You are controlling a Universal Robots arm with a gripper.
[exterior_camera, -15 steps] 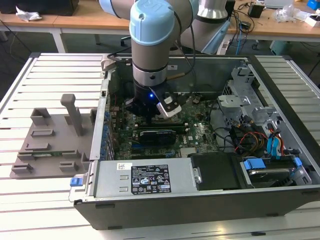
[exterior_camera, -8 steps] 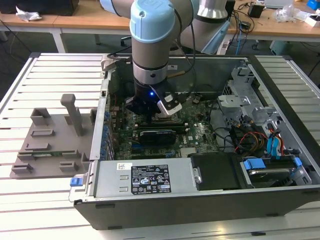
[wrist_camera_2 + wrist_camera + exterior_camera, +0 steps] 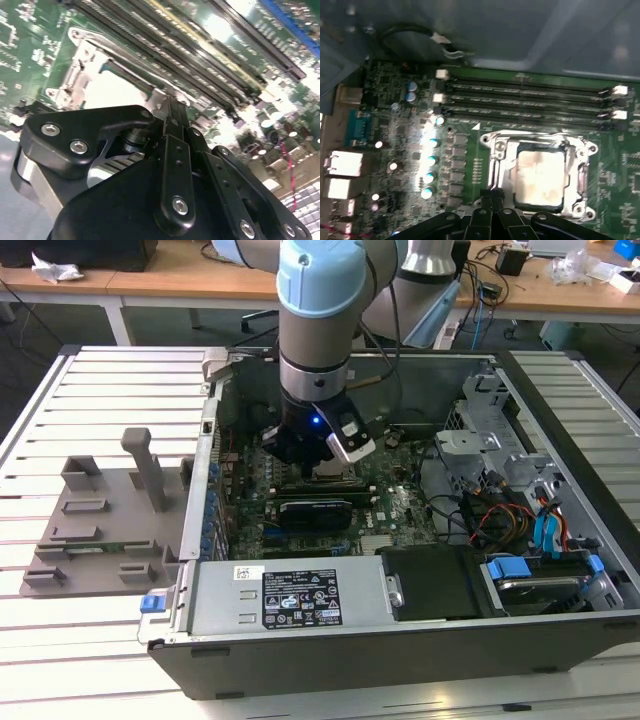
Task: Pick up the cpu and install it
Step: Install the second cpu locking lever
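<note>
Gripper (image 3: pixel 318 465) low inside the open computer case (image 3: pixel 560 630), just above the motherboard (image 3: pixel 405 150); its jaws are closed. The cpu (image 3: pixel 542 172) lies flat in the metal socket frame (image 3: pixel 495 150), beside the memory slots (image 3: pixel 530 100).

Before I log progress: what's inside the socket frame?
The cpu lies inside the socket frame, its silvery top showing in the first wrist view. The gripper covers the frame's near edge; the seating underneath cannot be seen.

One cpu (image 3: pixel 540 177), one socket frame (image 3: pixel 496 150), seemingly eight memory slots (image 3: pixel 520 102), one hand (image 3: pixel 170 117)
</note>
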